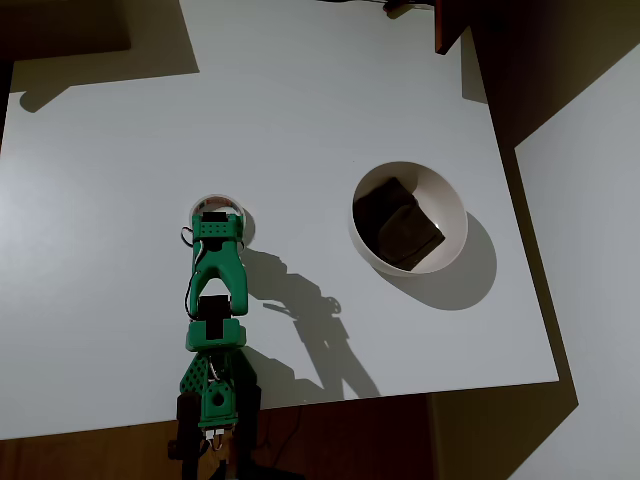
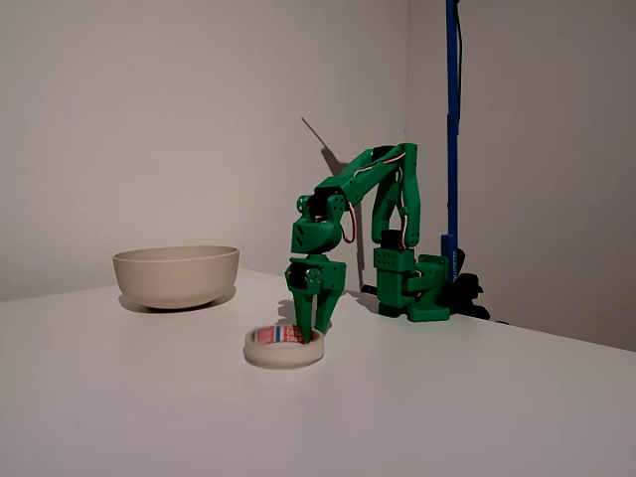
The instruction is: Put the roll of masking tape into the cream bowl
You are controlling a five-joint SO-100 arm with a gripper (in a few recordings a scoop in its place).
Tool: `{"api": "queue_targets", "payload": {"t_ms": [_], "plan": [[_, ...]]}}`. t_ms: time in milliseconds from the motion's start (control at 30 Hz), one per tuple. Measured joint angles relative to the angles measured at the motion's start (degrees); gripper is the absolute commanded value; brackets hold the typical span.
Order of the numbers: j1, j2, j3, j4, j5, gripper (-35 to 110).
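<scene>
We see the roll of masking tape (image 2: 284,346) lying flat on the white surface (image 2: 477,397), its hole facing up, well apart from the cream bowl (image 2: 176,274). The green pincer (image 2: 311,326) points straight down onto the roll, one finger inside the hole and one at the rim. The jaws stand narrowly apart; we cannot tell if they grip it. A dark brown block (image 1: 398,223) lies in the bowl.

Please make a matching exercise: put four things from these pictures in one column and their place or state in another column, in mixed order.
1. roll of masking tape
2. cream bowl
3. dark brown block
4. claw

a. lies inside the bowl
b. lowered onto the tape ring
c. flat on the table under the arm
d. holds the block

Pairs: 1-c, 2-d, 3-a, 4-b
</scene>
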Motion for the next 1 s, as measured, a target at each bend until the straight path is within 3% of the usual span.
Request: {"api": "queue_targets", "payload": {"t_ms": [533,1000], "plan": [[-1.49,3.08,0.09,0.18,1.67,-8],[0.0,42.45,0.09,15.56,2.72,-8]]}}
